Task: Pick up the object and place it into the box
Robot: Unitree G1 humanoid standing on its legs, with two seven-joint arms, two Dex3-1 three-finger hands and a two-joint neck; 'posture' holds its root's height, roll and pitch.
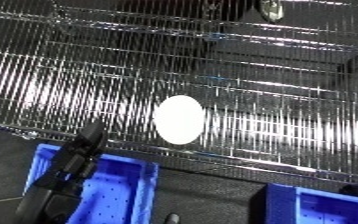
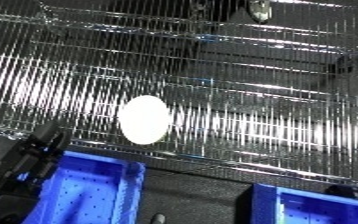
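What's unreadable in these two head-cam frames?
- Left hand: dark against the blue bin; finger state cannot be told.
- Right hand: in neither view.
- White oval object on the wire shelf: overexposed, no surface detail.
- Second blue bin: cut off by the bottom and right edges.
- Bin interiors: contents cut off by the lower edge.

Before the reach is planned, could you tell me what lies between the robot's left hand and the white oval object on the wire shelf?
Only bare wire shelf and its front edge separate the left hand from the white object, seen in the left eye view.
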